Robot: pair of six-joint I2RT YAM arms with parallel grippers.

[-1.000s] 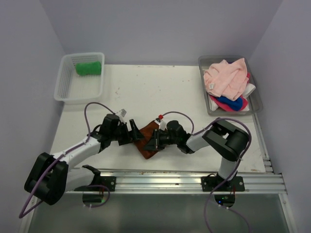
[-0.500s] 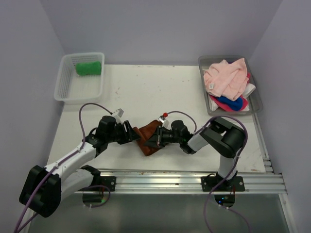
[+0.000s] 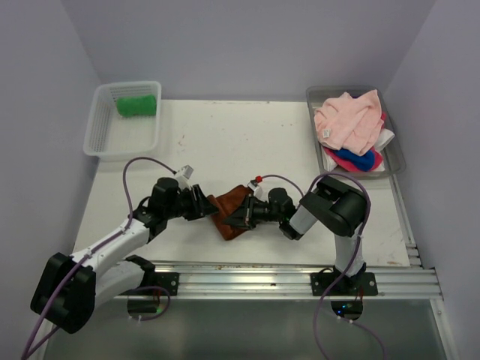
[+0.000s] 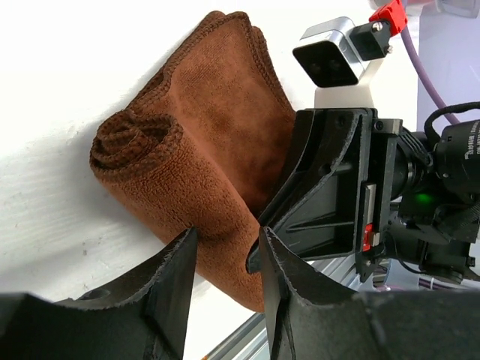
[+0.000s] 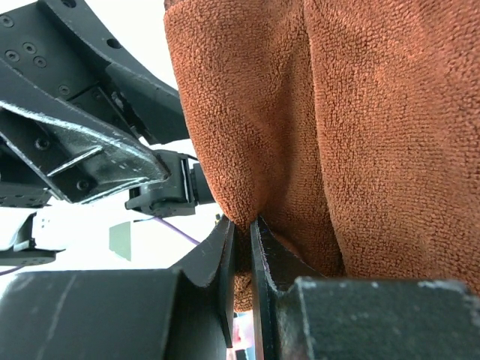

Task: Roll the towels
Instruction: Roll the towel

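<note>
A rust-brown towel lies half rolled on the white table between my two grippers. In the left wrist view its rolled end shows a spiral. My left gripper comes at it from the left. Its tips stand partly apart, straddle the roll's near edge and press into the cloth. My right gripper reaches in from the right and is shut on a pinched fold of the same towel, the fold caught between its tips.
A white mesh basket at the back left holds a rolled green towel. A grey tray at the back right holds a pink towel over blue, magenta and white ones. A metal rail runs along the near edge.
My left gripper rose slightly at the towel's left end and its jaws narrowed from wide apart. The right gripper kept its pinch while it turned slightly.
</note>
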